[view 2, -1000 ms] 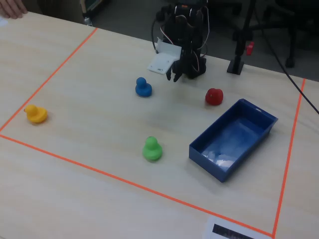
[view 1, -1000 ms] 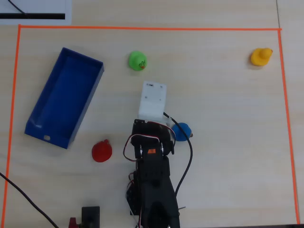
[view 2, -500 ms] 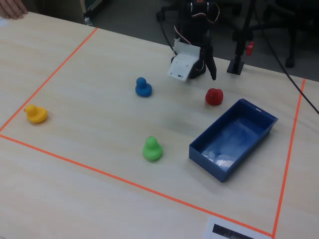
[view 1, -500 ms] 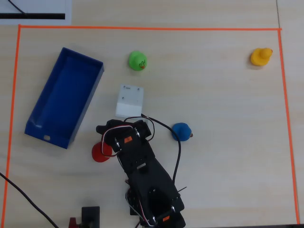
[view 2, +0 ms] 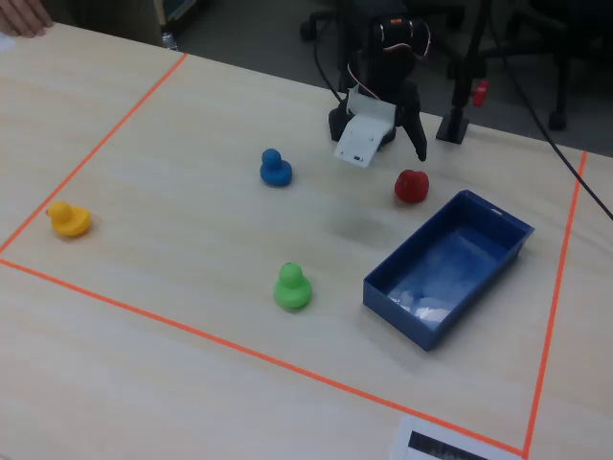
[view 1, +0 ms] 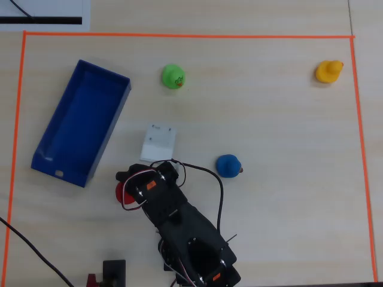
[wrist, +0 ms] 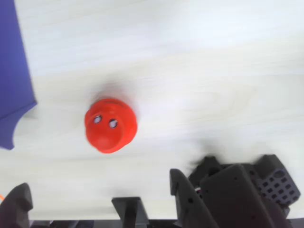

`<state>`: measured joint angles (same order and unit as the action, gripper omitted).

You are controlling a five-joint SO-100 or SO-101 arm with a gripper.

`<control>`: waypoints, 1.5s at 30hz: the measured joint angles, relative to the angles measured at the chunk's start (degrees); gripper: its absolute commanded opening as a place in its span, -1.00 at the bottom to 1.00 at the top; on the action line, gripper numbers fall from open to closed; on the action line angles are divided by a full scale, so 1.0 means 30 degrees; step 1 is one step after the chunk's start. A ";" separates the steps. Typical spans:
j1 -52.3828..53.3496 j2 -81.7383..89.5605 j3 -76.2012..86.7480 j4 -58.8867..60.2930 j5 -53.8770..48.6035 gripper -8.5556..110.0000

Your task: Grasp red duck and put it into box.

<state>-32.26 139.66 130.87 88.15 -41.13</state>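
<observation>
Pale wood-grain table [view 1: 281, 149], a rectangle of orange tape [view 1: 179, 35] marking the working area; in the fixed view dark office chair legs [view 2: 536, 48] stand behind the far edge, and a small black stand with a red tip [view 2: 460, 110] sits beside the arm's base. Counting now: four ducks, one of each colour; the red duck [wrist: 110, 125], a blue duck [view 1: 228, 165], a green duck [view 1: 173, 76], a yellow duck [view 1: 328, 71] off in a corner; one box [view 1: 54, 158], dark blue and lying aslant. The gripper [wrist: 99, 204] hangs just above the red duck with its fingers spread apart, one dark finger [wrist: 183, 197] and the other at the frame's corner, nothing between them; the duck stands on the table, near the box's short end but apart from it. In the overhead view the arm covers most of the red duck; nothing lies between duck and box; the blue duck sits well clear to the other side.
</observation>
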 measured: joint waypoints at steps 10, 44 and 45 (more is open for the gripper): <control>-0.2227 -0.2109 0.1230 -0.2373 0.1641 -0.19; -0.4160 -0.4365 0.5098 -0.8496 0.2520 -0.20; -0.4189 -0.4365 0.5098 -0.8496 0.2520 -0.20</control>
<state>-44.82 126.56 146.16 62.67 -33.57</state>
